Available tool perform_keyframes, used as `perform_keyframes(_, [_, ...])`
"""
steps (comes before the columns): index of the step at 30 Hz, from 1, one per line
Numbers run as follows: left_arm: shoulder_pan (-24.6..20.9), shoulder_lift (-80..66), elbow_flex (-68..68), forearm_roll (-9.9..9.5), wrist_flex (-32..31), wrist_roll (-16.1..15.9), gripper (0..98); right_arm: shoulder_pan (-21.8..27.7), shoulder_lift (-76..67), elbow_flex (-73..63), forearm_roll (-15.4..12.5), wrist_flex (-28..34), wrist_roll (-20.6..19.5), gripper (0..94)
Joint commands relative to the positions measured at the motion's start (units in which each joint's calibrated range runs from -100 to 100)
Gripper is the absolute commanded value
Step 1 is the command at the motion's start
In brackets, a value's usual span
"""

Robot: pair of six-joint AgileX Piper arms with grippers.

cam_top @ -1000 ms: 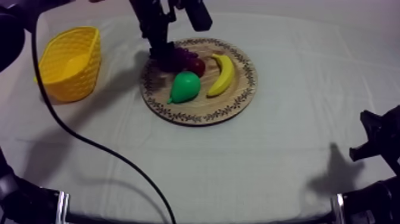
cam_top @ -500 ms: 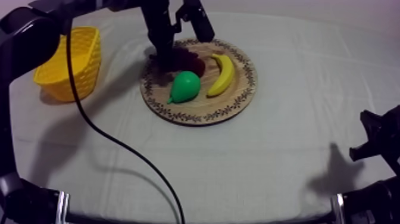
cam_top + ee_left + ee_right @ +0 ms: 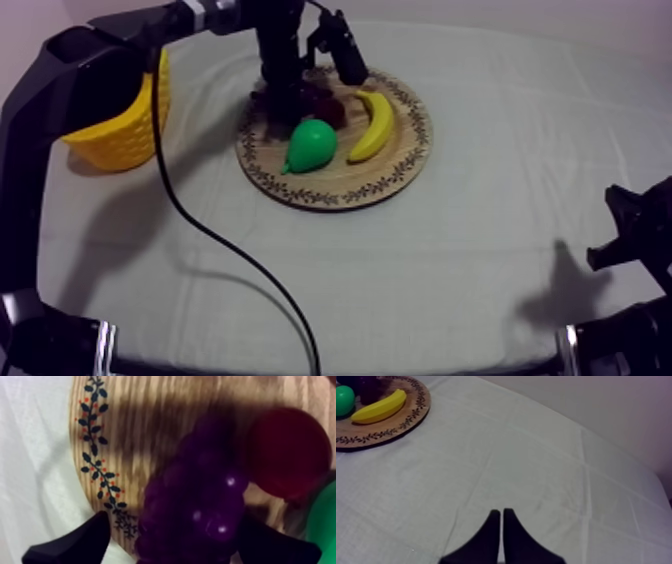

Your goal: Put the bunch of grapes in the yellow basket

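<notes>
Your left gripper (image 3: 175,526) has come down onto the round wooden board (image 3: 340,188) over the last 1 second. Its arm now reaches further across the table and hides part of the yellow basket (image 3: 120,140), which sits well apart from the board at your left.

In the left wrist view the 2 black fingers (image 3: 75,543) stand wide apart, 1 on each side of the bunch of grapes (image 3: 195,511). The grapes lie between them on the board, near its patterned rim, with the small red fruit (image 3: 287,451) just beside them. The jaws have not closed, so the grapes are framed but not yet held.

To my eye the approach is done and the squeeze comes next. You should watch the red fruit and the pear (image 3: 310,145), since both lie close to the far finger and could be nudged. The banana (image 3: 372,125) lies clear of the grasp.

Your right gripper (image 3: 502,512) has not moved. Its fingers are pressed together into a narrow wedge over bare cloth, holding nothing.
</notes>
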Motion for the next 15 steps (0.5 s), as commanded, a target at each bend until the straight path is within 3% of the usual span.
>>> perform_keyframes(1, [0.05, 0.38, -0.29, 0.03, 0.04, 0.07, 82.4, 0.0, 0.0, 0.0, -0.01, 0.02, 0.01, 0.3])
perform_keyframes(9, [-0.02, 0.56, -0.8, 0.89, -0.78, 0.06, 57.5, 0.0, 0.0, 0.0, -0.01, 0.02, 0.01, 0.3])
perform_keyframes(15, [0.09, -2.66, 2.58, 0.87, -2.39, 0.8, 53.3, 0.0, 0.0, 0.0, -0.01, 0.02, 0.01, 0.3])
